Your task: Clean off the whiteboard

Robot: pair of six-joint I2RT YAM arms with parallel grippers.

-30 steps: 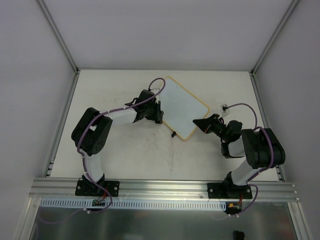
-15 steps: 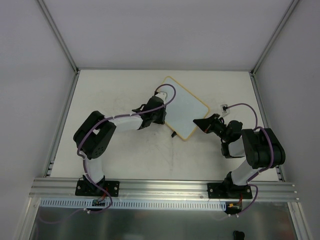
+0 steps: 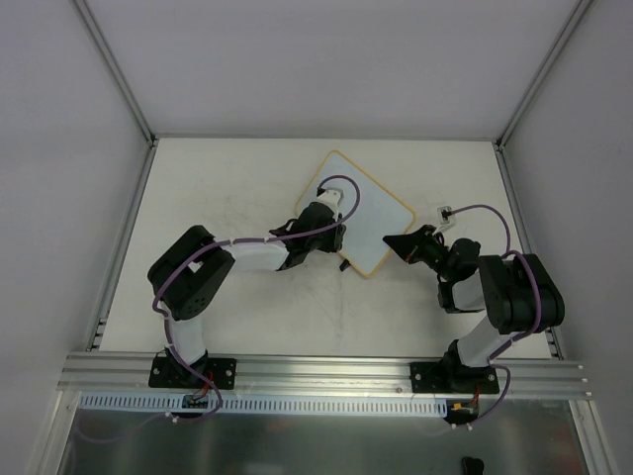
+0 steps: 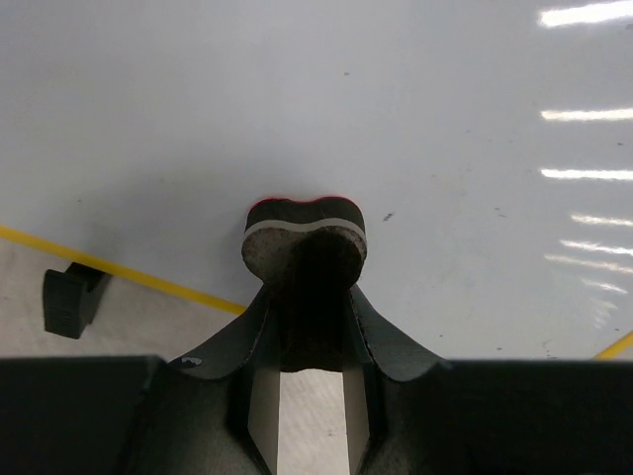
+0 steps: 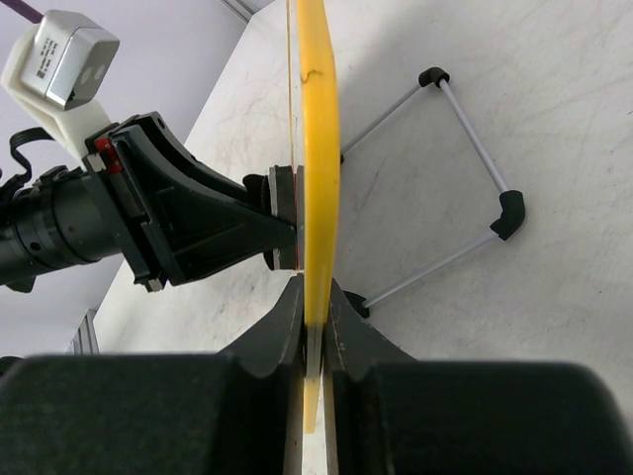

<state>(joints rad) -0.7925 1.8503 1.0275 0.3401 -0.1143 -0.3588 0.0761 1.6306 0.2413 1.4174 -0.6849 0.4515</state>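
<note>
The whiteboard (image 3: 374,203), white with a yellow-tan frame, stands tilted at mid-table. In the right wrist view it shows edge-on (image 5: 316,139). My right gripper (image 3: 398,243) (image 5: 315,312) is shut on its frame edge. My left gripper (image 3: 334,237) (image 4: 307,302) is shut on a small black eraser (image 4: 305,233), which is pressed against the white face (image 4: 415,109). The face I see carries only tiny specks. The left gripper (image 5: 198,223) and the eraser (image 5: 281,218) also show in the right wrist view.
A wire stand with black feet (image 5: 475,168) reaches out behind the board. A black foot (image 4: 67,297) sits by the frame's lower edge. Enclosure walls (image 3: 119,79) surround the table, and a metal rail (image 3: 326,371) runs along the near edge.
My left gripper has slid with the eraser to the right and toward the board's near edge. The right gripper and the board have stayed in place.
</note>
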